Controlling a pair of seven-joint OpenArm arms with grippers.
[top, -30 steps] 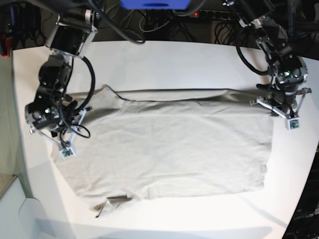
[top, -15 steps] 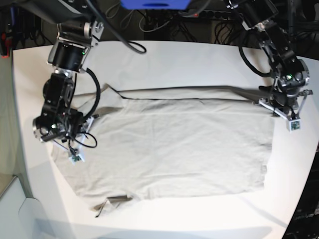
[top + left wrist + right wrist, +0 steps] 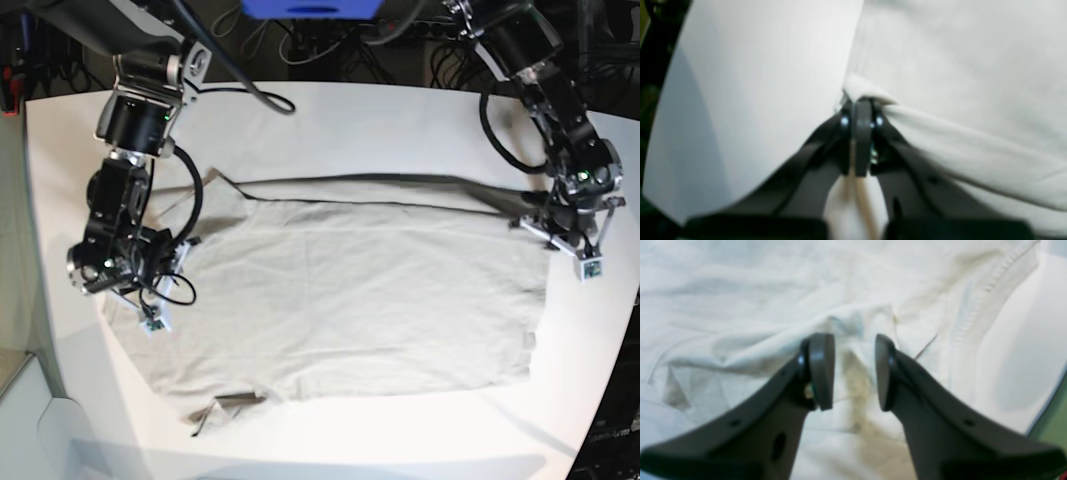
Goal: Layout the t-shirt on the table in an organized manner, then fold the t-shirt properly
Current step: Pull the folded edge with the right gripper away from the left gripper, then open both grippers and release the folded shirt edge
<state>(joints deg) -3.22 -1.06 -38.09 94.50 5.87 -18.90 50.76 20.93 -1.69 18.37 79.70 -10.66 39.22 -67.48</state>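
T-shirt [image 3: 350,300] cloth lies spread out flat in the middle of the big white table [image 3: 380,125], seen from the base view. It is pale beige-grey. It reaches from the left side of the frame almost to the right side. One small corner near the lower left of the frame is turned over and shows a darker side.

At the right of the base view, the left gripper [image 3: 553,222] sits at the upper right corner of the shirt. In the left wrist view, this left gripper [image 3: 861,105] has its jaws squeezed tight together, with a small bunch of shirt cloth pinched between them. A thick fold of the shirt [image 3: 957,146] runs away from the jaws toward the lower right of that frame. Bare table [image 3: 756,83] fills the left side there.

At the left of the base view, the right gripper [image 3: 140,300] is over the left edge of the shirt. In the right wrist view, the right gripper [image 3: 853,370] has its jaws apart with a clear gap. Nothing is held between them. Wrinkled shirt [image 3: 740,306] cloth lies just under the fingers [image 3: 821,370]. A stitched hem runs along the upper right of that frame, next to bare table [image 3: 1023,356].
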